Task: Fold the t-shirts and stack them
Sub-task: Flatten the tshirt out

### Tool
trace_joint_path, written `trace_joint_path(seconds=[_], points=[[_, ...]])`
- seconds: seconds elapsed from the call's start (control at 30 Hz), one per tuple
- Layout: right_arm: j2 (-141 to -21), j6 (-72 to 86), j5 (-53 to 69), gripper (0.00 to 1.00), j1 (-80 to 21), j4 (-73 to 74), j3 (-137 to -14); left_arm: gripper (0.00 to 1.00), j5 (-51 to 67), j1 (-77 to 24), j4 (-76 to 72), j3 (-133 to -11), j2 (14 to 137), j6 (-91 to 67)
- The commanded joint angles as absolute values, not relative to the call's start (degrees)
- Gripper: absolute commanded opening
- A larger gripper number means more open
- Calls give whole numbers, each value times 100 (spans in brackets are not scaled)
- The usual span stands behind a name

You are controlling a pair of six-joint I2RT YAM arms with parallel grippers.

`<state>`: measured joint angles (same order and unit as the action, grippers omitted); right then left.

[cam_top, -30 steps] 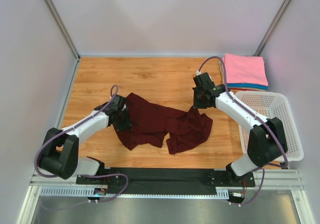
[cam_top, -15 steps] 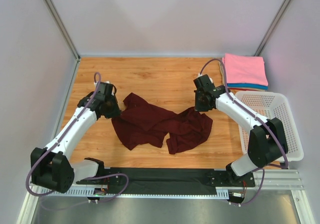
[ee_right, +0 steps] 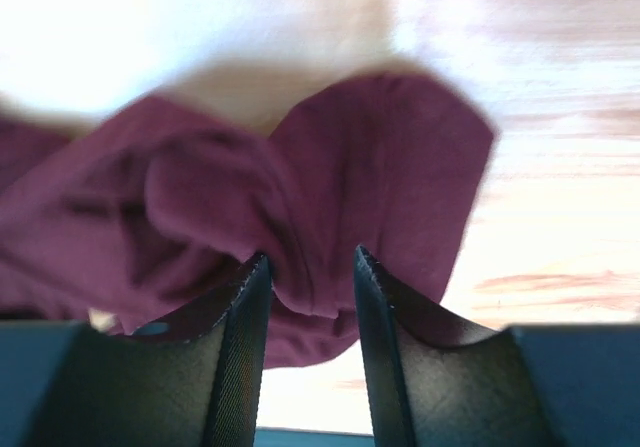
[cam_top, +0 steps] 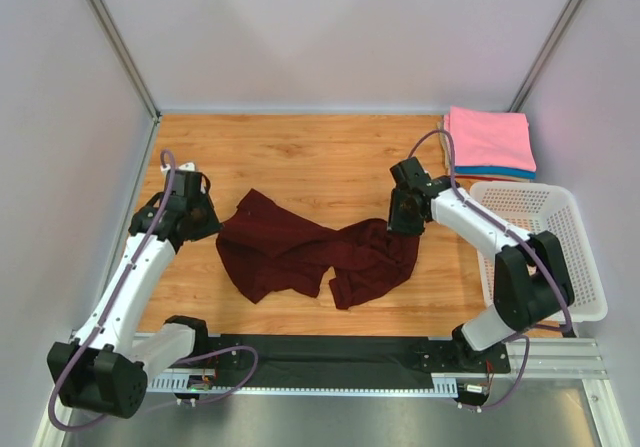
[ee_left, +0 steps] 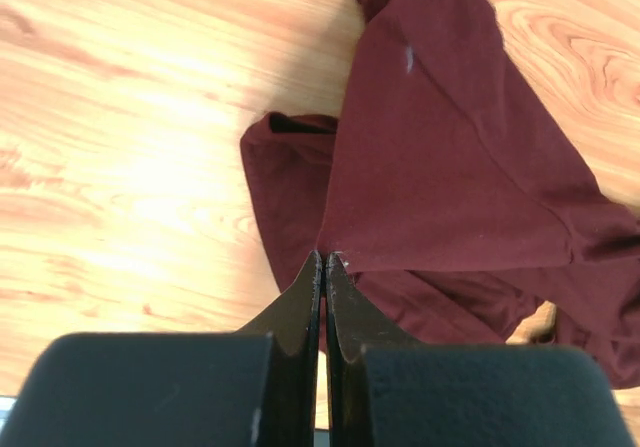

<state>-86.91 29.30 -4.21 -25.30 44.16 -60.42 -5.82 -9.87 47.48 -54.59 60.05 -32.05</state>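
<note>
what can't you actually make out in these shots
1. Stack under the pink shirt: top view, it covers the rest; only blue, tan and red edges show.
2. Right gripper: right wrist view is blurred; pinching the maroon shirt or only open around it, unclear.
3. White speck on that shirt: left wrist view, too small to identify.
4. Basket: top view, right arm covers part of it.

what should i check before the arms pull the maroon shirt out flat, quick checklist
1. Left gripper gripping the maroon t-shirt: ok, shut at a cloth corner.
2. Right gripper gripping cloth: not ok, open, with a fold between its fingers.
3. Shirt lying flat: not ok, bunched, layers overlapping.
4. Folded stack clear of both arms: ok.
5. White basket clear of the shirt: ok.
</note>
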Motion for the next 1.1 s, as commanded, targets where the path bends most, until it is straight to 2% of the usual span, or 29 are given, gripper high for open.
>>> trace_joint_path(seconds=[0.0, 0.17, 0.3, 0.5, 0.57, 0.6, 0.67, 0.73, 0.83, 0.97, 1.0, 1.07], points=[[-9113, 3690, -825, 40, -2207, 4543, -6607, 0, -677, -879, 4798, -5432, 5844, -2927], [-9921, 4771, -871, 37, -1846, 5457, -7399, 0, 199, -800, 4388, -5012, 5687, -3172], [-10370, 4790, -379, 37, -1837, 5309, -7699, 0, 571, -765, 4175, -4861, 5835, -3191], [-10319, 4580, -430, 38, -1828, 5158, -7725, 0, 589, -633, 4166, -4851, 5951, -3190], [-10231, 4431, -719, 35, -1828, 5220, -7769, 0, 214, -633, 4289, -4974, 5837, -3173], [-10213, 4404, -755, 29, -1802, 5221, -7770, 0, 72, -633, 4376, -5036, 5801, -3155], [-10186, 4307, -634, 22, -1767, 5212, -7778, 0, 9, -633, 4464, -5281, 5827, -3112], [-10160, 4114, -615, 13, -1723, 5133, -7787, 0, 139, -633, 4509, -5509, 5897, -3085], [-10134, 3877, -755, 7, -1723, 5089, -7822, 0, 578, -633, 4368, -5633, 6064, -3155], [-9915, 3980, -538, 12, -1661, 5194, -7726, 0, 686, -633, 4377, -5730, 6275, -3199], [-9879, 4147, -423, 20, -1522, 5447, -7717, 0, 633, -633, 4412, -5748, 6284, -3208], [-9739, 4655, 119, 29, -1319, 5624, -7664, 0, 492, -615, 4430, -5836, 6310, -3226]])
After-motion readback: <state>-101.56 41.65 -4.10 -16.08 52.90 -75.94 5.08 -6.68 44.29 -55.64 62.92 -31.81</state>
